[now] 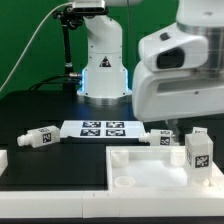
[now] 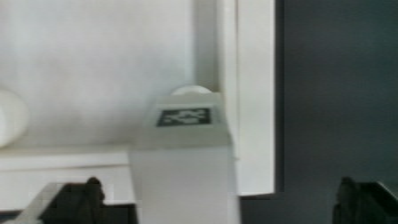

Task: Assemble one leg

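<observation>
In the wrist view the hand [image 2: 222,200] is released. Its two dark fingertips [image 2: 80,200] stand wide apart at the edge of the picture. A white leg [image 2: 185,150] lies between them without touching either. It is nearer to one fingertip than to the other. This leg carries a black-and-white square tag on its far part, with a rounded white end just beyond the tag. Behind it is the pale surface of the tray-shaped part [image 2: 71,60], and a raised white wall runs just beside the leg. The dark worktop [image 2: 338,80] shows past that wall.

In the exterior view the bulky white arm [image 1: 175,70] hangs over the exterior view's right side of the scene. The fingers are too hidden there to judge how they stand. An upright leg [image 1: 197,150] stands on the tray-shaped part [image 1: 150,175] at that part's near right corner, its tag facing the camera. A lying leg [image 1: 160,137] rests on the worktop [image 1: 60,175] just beside the right end of the marker board [image 1: 100,128], under the arm. Another tagged leg [image 1: 40,136] lies on its side well apart, off the marker board's left end. The upright one of these is the leg seen between the fingertips. The white robot base [image 1: 103,65] stands behind the marker board. A small white piece [image 1: 4,160] is cut off at the left edge.
</observation>
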Robot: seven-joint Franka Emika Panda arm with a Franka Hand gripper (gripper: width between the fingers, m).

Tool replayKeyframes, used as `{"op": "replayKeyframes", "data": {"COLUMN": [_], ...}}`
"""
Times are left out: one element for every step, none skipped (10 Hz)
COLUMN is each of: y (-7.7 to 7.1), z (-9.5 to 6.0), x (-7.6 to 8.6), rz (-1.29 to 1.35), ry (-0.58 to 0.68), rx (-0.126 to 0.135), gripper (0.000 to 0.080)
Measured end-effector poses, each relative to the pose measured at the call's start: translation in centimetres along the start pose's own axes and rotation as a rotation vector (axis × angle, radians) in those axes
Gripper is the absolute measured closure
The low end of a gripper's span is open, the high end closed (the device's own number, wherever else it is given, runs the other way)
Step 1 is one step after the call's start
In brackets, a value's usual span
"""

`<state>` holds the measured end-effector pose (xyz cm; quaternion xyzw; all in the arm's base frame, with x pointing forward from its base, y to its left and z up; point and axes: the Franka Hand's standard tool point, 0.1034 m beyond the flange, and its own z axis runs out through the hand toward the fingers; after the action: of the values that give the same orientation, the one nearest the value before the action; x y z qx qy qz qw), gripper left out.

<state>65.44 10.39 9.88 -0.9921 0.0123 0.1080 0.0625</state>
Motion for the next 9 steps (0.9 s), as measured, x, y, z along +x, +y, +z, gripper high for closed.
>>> {"op": "replayKeyframes", "data": {"y": [0.41,0.17,-0.50,-0.48,-0.44,-0.28,-0.23,-0.25,-0.28], "z": [0.78,1.30,1.36,1.36,1.37,1.35,1.34,1.35,1.38], "x": [-0.05,-0.21,-0.32,-0.31,-0.30,-0.28,-0.27,-0.27,-0.07], "rz": [0.020,0.053,0.069,0.063,0.078,0.092,0.092,0.147,0.230], "ry": [-0.011,-0.019,-0.020,-0.020,-0.019,-0.019,-0.019,-0.018,0.002], "rx": [0.001,0.001,0.000,0.000,-0.001,-0.004,-0.004,-0.004,-0.003], "gripper": [0.0150,0.0150,0.0270,0.0270,0.0421,0.0511,0.0511,0.0511,0.0511]}}
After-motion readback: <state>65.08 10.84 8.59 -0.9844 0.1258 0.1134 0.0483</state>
